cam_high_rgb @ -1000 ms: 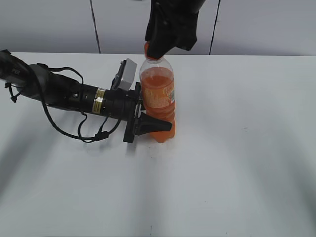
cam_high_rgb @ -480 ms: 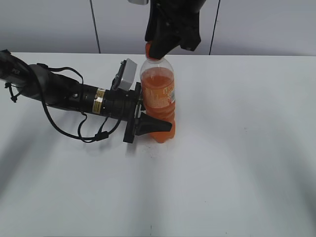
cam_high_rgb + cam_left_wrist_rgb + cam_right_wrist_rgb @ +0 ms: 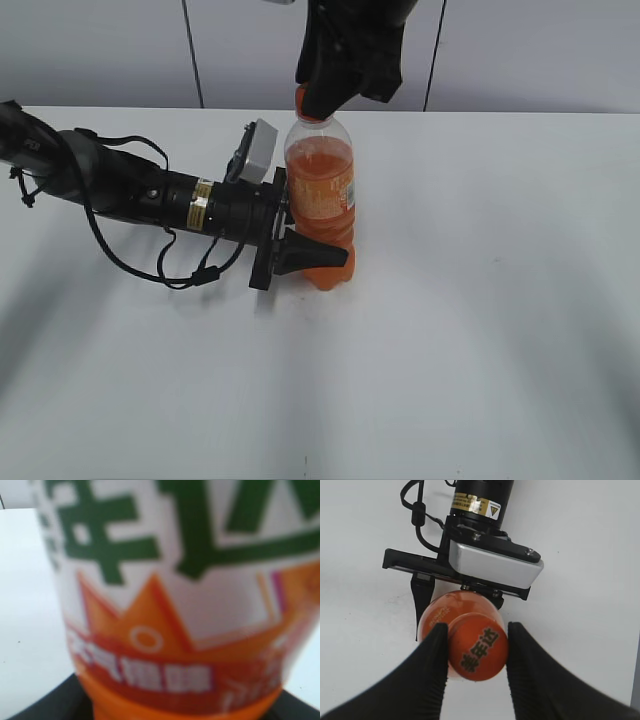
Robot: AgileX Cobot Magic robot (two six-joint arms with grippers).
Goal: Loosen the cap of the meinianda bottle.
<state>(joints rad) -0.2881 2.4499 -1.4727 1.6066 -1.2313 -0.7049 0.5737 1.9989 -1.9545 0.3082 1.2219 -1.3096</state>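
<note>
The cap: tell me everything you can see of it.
The cap is a small round orange screw cap, plastic by its look, with dark characters printed on top. It sits on the neck of the upright meinianda bottle. The right gripper is closed on it from above, one black finger on each side.

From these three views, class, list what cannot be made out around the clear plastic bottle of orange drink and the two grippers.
- Exterior view: the small orange screw cap is mostly hidden by the right gripper.
- Left wrist view: the bottle is blurred and fills the frame; the left gripper's fingers are cut off.
- Right wrist view: the bottle's base is hidden by its own top.
</note>
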